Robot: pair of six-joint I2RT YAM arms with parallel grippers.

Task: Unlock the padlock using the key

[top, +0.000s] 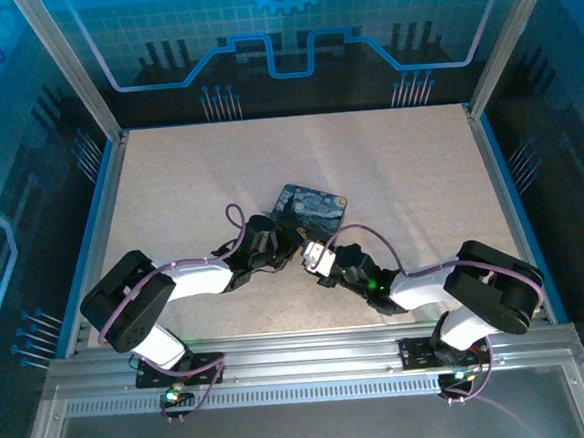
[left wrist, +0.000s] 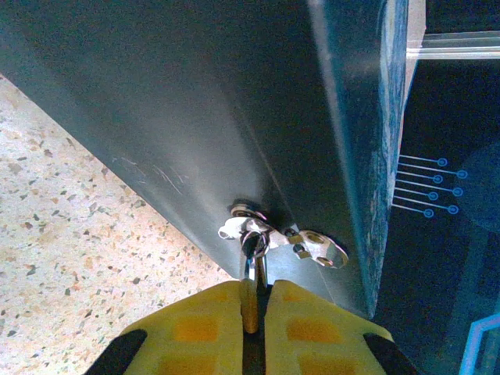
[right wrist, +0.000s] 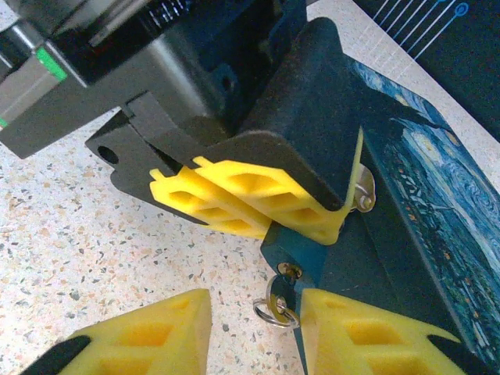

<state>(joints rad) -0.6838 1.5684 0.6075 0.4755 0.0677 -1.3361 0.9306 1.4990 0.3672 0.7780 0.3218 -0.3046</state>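
Observation:
In the right wrist view, the small blue padlock [right wrist: 297,254] hangs at the front of the painted box [right wrist: 422,180]. My left gripper's yellow fingers [right wrist: 250,199] are clamped on its body. The key [right wrist: 278,294], with a wire ring, sticks out of the keyhole on the padlock's underside. It sits between the parted fingers of my right gripper [right wrist: 254,312], close to the right-hand finger. In the left wrist view, my left gripper [left wrist: 256,291] is shut on the padlock [left wrist: 248,301], whose silvery shackle [left wrist: 255,248] runs up to the box's hasp [left wrist: 320,248]. From above, both grippers [top: 286,241] [top: 313,258] meet at the box's near edge.
The box with the blue-yellow swirl lid [top: 313,205] lies mid-table on the speckled tabletop [top: 389,172]. Aluminium posts and blue panels close in the table's sides and back. Both arms reach inward from the near edge.

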